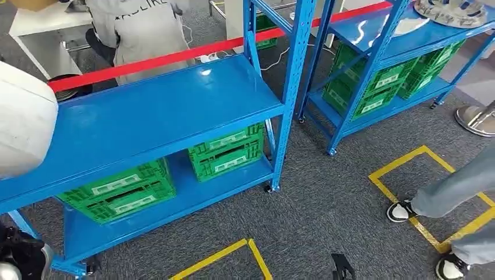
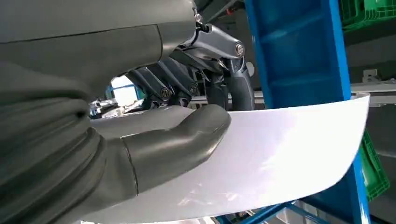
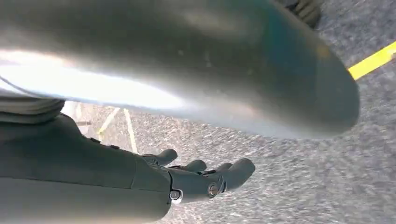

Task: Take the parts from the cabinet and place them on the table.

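Observation:
A large white curved part (image 1: 23,116) shows at the left edge of the head view, in front of the blue cabinet's top shelf (image 1: 163,111). In the left wrist view my left hand (image 2: 187,116) grips this white part (image 2: 280,154), the grey thumb (image 2: 187,135) lying on its face and the dark fingers (image 2: 219,88) behind its edge. My right hand (image 3: 201,179) hangs over the grey carpet with its fingers stretched out and nothing in them.
Four green crates (image 1: 119,189) (image 1: 226,150) stand on the cabinet's lower shelf. A second blue rack (image 1: 379,35) at the right holds more green crates and a round silver part (image 1: 452,11). A person's legs and shoes (image 1: 403,210) stand on a yellow floor square (image 1: 429,198). Another person (image 1: 140,29) sits behind a red bar (image 1: 175,55).

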Robot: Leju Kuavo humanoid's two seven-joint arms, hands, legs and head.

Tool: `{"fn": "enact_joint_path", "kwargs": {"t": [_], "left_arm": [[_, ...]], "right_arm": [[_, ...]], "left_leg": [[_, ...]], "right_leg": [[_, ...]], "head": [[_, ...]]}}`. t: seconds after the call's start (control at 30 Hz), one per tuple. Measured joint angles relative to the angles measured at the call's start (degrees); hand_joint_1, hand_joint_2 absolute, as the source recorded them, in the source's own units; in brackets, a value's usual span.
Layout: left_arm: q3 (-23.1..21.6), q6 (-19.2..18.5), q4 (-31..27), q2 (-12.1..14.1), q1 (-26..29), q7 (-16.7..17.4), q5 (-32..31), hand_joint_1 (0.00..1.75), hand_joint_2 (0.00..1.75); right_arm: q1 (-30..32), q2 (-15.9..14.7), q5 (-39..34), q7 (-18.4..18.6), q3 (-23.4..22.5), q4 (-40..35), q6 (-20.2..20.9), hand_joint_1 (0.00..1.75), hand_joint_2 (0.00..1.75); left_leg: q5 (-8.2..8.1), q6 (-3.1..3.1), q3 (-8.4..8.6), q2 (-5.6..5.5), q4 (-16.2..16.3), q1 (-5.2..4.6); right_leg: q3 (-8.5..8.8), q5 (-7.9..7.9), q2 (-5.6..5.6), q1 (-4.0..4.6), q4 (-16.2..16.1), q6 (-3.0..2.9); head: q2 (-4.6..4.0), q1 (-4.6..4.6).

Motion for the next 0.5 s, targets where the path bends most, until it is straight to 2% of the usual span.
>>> {"fn": "enact_joint_path", "kwargs": {"t": [0.03,0.07,0.1,0.13,0.17,0.23,0.27,0.3,0.33,0.4,0.43,0.47,0.5], "left_arm": [[0.2,0.2,-0.1,0.2,0.0,0.0,0.0,1.75,1.75],[0.3,0.5,-0.3,0.4,0.0,0.0,-0.1,1.75,1.75],[0.5,0.7,-0.5,0.5,0.0,0.0,-0.4,1.75,1.75],[0.6,1.3,-0.9,0.7,0.1,0.0,-0.7,1.75,1.75],[0.7,1.8,-1.0,0.9,0.1,0.0,-1.3,1.75,1.75],[0.7,2.7,-1.4,1.0,0.3,0.0,-2.2,1.75,1.75],[0.7,3.2,-1.6,1.2,0.6,0.0,-2.8,1.75,1.75],[0.9,3.7,-1.9,1.4,1.1,0.0,-3.4,1.75,1.75],[1.2,4.2,-2.2,1.7,1.3,0.0,-3.9,1.75,1.75],[1.2,4.7,-2.7,2.1,1.7,0.0,-4.5,1.75,1.75],[1.3,4.9,-3.0,2.3,2.2,0.0,-4.6,1.75,1.75],[1.4,4.9,-3.2,2.5,2.6,0.0,-4.7,1.75,1.75],[1.4,5.1,-3.4,2.6,2.9,0.0,-4.7,1.75,1.75]], "right_arm": [[0.0,0.0,-0.1,0.0,-0.2,0.0,0.0,0.00,0.00],[0.0,0.0,-0.1,0.0,-0.4,0.0,0.0,0.00,0.00],[-0.2,0.0,-0.3,0.3,-0.5,0.0,-0.2,0.00,0.00],[-0.4,0.0,-0.6,0.4,-0.7,0.0,-0.4,0.00,0.00],[-0.5,0.0,-0.9,0.5,-0.9,0.0,-0.7,0.00,0.00],[-0.5,0.0,-1.3,0.9,-1.2,0.0,-1.0,0.00,0.00],[-0.4,0.1,-1.3,1.0,-1.4,0.0,-1.0,0.00,0.00],[-0.6,0.2,-1.2,1.0,-1.6,0.0,-1.0,0.00,0.00],[-0.6,0.2,-1.2,1.2,-1.8,0.0,-1.1,0.00,0.00],[-0.6,0.2,-1.1,1.2,-1.9,0.0,-1.1,0.00,0.00],[-0.6,0.2,-0.9,1.2,-1.9,0.0,-1.0,0.00,0.00],[-0.6,0.2,-0.9,1.2,-2.0,0.0,-1.0,0.00,0.00],[-0.6,0.2,-0.9,1.2,-2.0,0.0,-1.0,0.00,0.00]], "left_leg": [[0.41,-0.22,-0.92,0.00,0.4,0.10],[0.73,-0.47,-1.76,0.00,0.9,0.16],[0.99,-0.78,-2.39,0.01,1.6,0.19],[1.12,-1.07,-3.19,0.01,2.4,-0.08],[1.48,-1.51,-3.19,0.11,2.4,-0.12],[2.42,-2.18,-3.18,0.10,2.1,0.00],[2.85,-2.50,-3.29,0.06,2.1,0.06],[1.02,-2.95,-3.90,-0.22,2.8,0.22],[-2.40,-3.34,-4.84,-0.37,5.2,0.34],[-8.62,-4.02,-6.64,-0.39,13.1,0.72],[-9.95,-4.21,-7.15,-0.39,16.7,0.82],[-9.40,-4.32,-6.90,-0.39,18.7,0.93],[-7.65,-4.31,-5.72,-0.41,18.4,1.00]], "right_leg": [[2.42,2.07,-0.01,-0.03,-2.8,0.03],[5.74,3.08,-0.06,-0.03,-7.1,0.04],[9.62,2.02,-0.15,-0.06,-12.2,-0.03],[11.99,-0.10,-0.04,0.37,-16.4,-0.47],[11.44,-0.15,0.11,0.43,-16.1,-1.04],[11.16,0.36,0.08,0.59,-16.1,-1.74],[10.34,1.10,-0.08,0.26,-16.5,-2.30],[10.03,1.79,-0.33,0.11,-16.5,-2.77],[9.28,2.36,-0.34,0.00,-16.5,-3.13],[7.74,3.56,-0.41,0.04,-16.5,-3.15],[6.94,4.19,-0.41,0.04,-16.5,-3.05],[6.14,4.83,-0.41,0.03,-16.5,-2.96],[5.59,5.43,-0.45,0.02,-16.4,-2.80]], "head": [[0.00,0.02],[0.00,0.04],[0.02,0.09],[0.00,0.26],[0.00,0.22],[0.00,0.24],[0.02,0.24],[0.00,0.20],[0.02,0.04],[0.00,0.02],[0.02,-0.02],[0.02,-0.06],[0.00,0.00]]}}
